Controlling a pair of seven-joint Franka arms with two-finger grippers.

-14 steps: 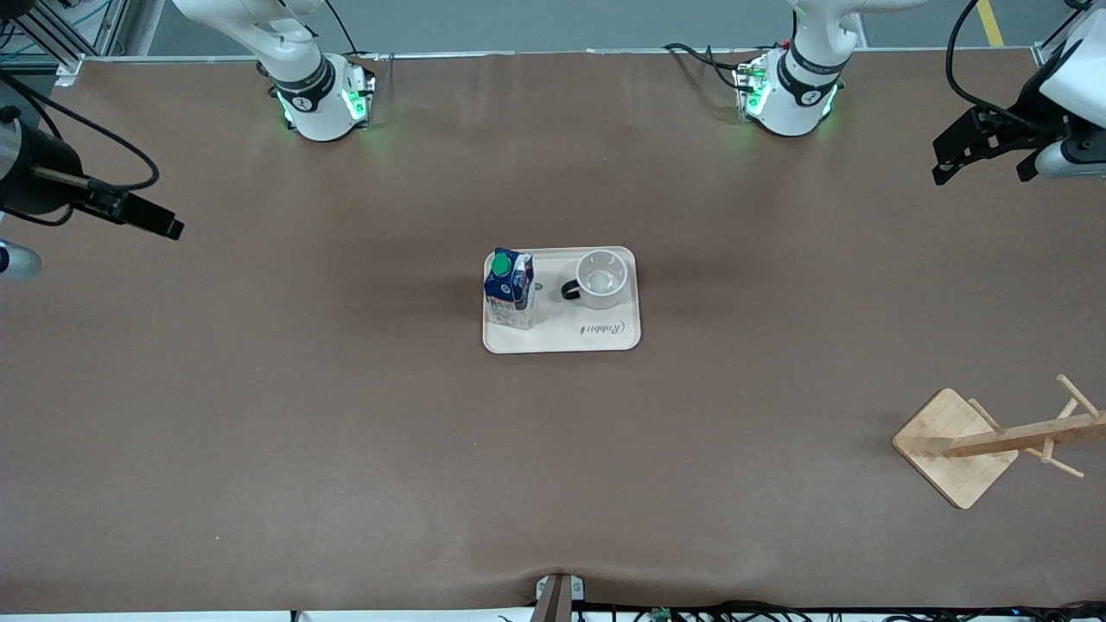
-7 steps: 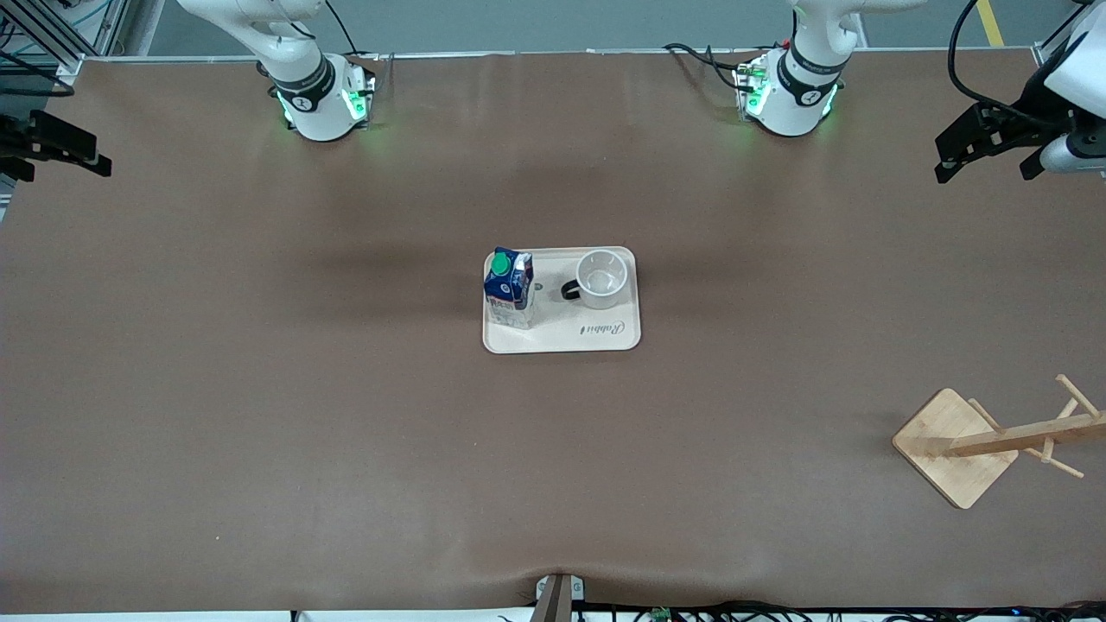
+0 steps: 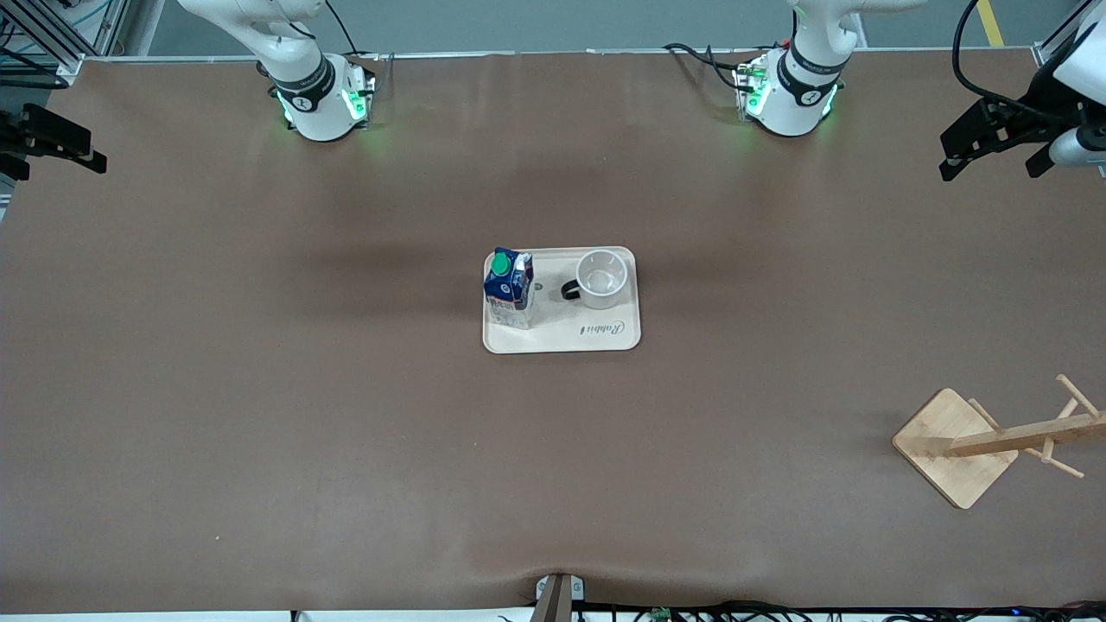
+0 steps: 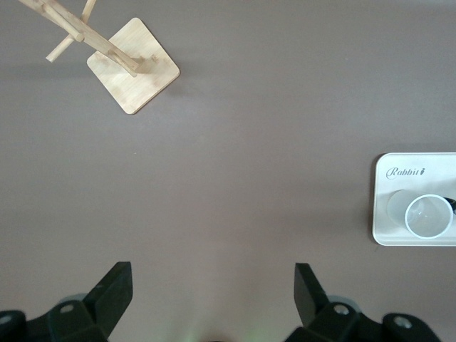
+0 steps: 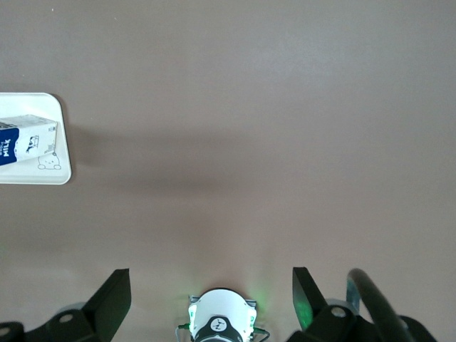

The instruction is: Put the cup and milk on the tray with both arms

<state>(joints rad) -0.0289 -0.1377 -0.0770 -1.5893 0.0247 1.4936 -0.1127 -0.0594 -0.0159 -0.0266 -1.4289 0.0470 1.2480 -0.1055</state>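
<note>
The cream tray [image 3: 562,339] lies in the middle of the table. The milk carton [image 3: 509,288] stands upright on it at the right arm's end. The white cup [image 3: 600,279] stands on it at the left arm's end, its black handle toward the carton. My left gripper [image 3: 994,151] is open and empty, high over the table's left-arm end. My right gripper [image 3: 54,147] is open and empty, high over the right-arm end. The left wrist view shows the tray [image 4: 388,214] and cup [image 4: 428,216]. The right wrist view shows the tray [image 5: 58,174] and carton [image 5: 25,140].
A wooden mug rack [image 3: 985,445] with a square base stands near the left arm's end, nearer the front camera; it also shows in the left wrist view [image 4: 132,65]. The right arm's green-lit base [image 5: 221,317] shows between the right gripper's fingers.
The right gripper has drawn back from over the table to its right-arm edge and risen. The left gripper has barely moved. Tray, carton and cup have not moved.
</note>
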